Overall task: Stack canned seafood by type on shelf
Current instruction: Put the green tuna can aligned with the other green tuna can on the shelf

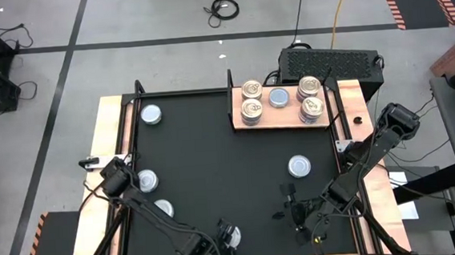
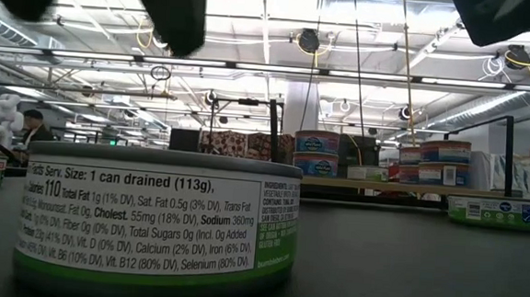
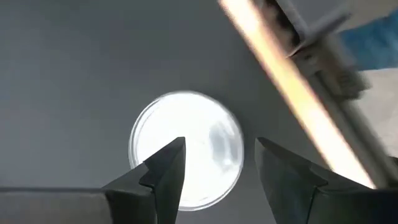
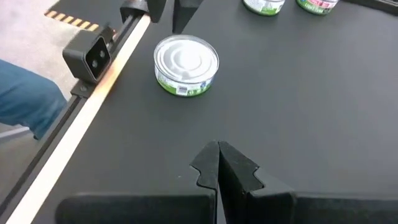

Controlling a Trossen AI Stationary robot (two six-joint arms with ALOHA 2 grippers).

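A silver-lidded, green-labelled tin point(image 3: 186, 149) stands on the black mat by the table's near edge; it also shows as the tin point(image 4: 185, 62) and, large, as the tin point(image 2: 159, 220). My left gripper point(image 3: 221, 155) hangs open just above it, apart from it, and shows as the left gripper point(image 1: 229, 236) from above. My right gripper point(image 4: 217, 162) is shut on nothing, above bare mat at the near right point(image 1: 289, 207). The shelf point(image 1: 285, 117) at the far right carries stacked gold-lidded tins point(image 1: 253, 110), point(image 1: 311, 105) and a blue-lidded tin point(image 1: 279, 98).
Loose tins rest on the mat at the far left point(image 1: 151, 114), at the left point(image 1: 146, 180), point(image 1: 163, 207) and right of centre point(image 1: 299, 167). A wooden edge strip point(image 3: 292, 93) with a small black camera point(image 4: 90, 56) runs close by. A person's blue-clad leg point(image 4: 25, 99) stands beyond it.
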